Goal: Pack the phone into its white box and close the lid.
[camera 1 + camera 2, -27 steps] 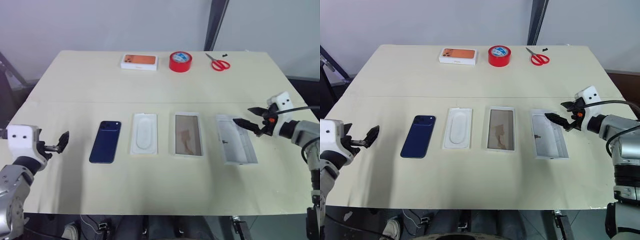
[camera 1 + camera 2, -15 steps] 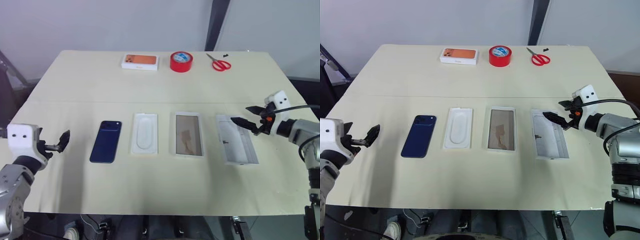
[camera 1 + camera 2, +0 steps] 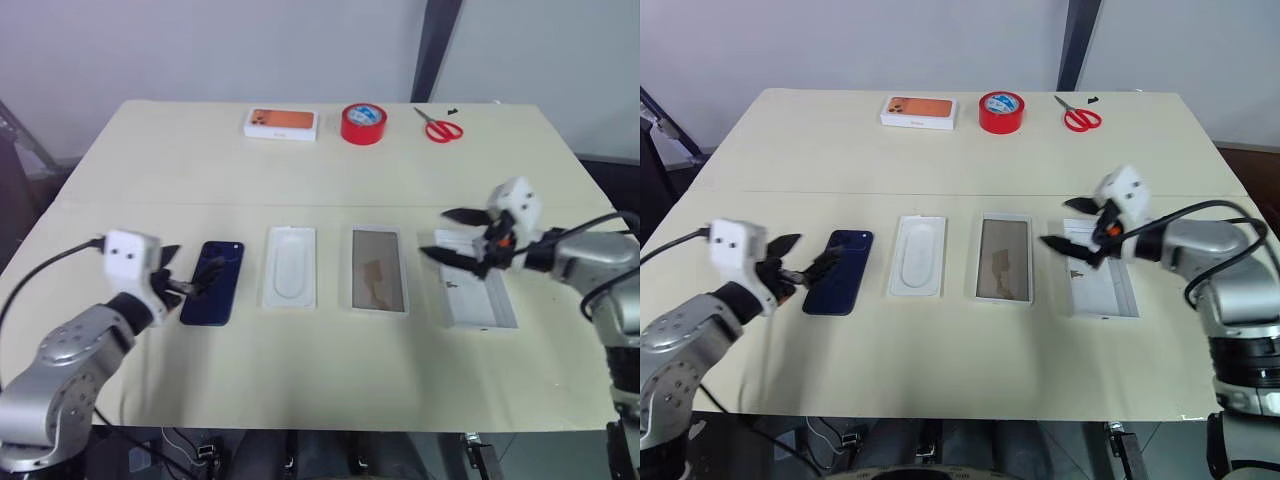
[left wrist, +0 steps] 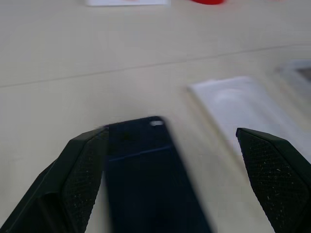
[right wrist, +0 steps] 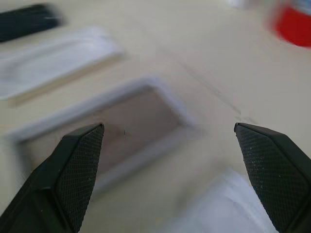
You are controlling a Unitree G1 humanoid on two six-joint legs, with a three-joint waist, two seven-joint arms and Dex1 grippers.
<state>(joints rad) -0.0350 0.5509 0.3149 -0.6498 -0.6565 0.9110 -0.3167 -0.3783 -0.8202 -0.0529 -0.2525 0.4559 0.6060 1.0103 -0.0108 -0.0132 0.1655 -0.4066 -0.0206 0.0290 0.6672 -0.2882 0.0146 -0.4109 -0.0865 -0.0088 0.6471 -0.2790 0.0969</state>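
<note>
From the head cameras, nothing is packed yet: the phone [image 3: 212, 283] lies flat on the bench [image 3: 320, 370], well left of the white box [image 3: 378, 270], whose tan floor is bare. Between phone and box sits a white tray with a rounded oval recess [image 3: 289, 266], and just right of the box lies the lid [image 3: 476, 290], inner face up, so the box is uncovered. The left gripper [image 3: 188, 282] hangs at the phone's left edge with its jaws spread wide and nothing between them; whether a finger touches the phone I cannot tell. The right gripper [image 3: 455, 238] hovers over the box-side end of the lid, jaws likewise released and empty. Far beyond the box stand an orange-phone box [image 3: 281, 123], a red tape roll [image 3: 362, 122] and scissors [image 3: 437, 126], none of them in play. In the left wrist view, the phone [image 4: 150, 179] lies straight ahead between the two black fingers [image 4: 73, 184], ungrasped, the recessed tray [image 4: 243, 109] beside it. In the right wrist view, the wide-apart fingers [image 5: 73, 170] frame the white box [image 5: 104, 128], empty. I judge the whole job remains: grasp the phone, lay it in the box, then fit the lid.
</note>
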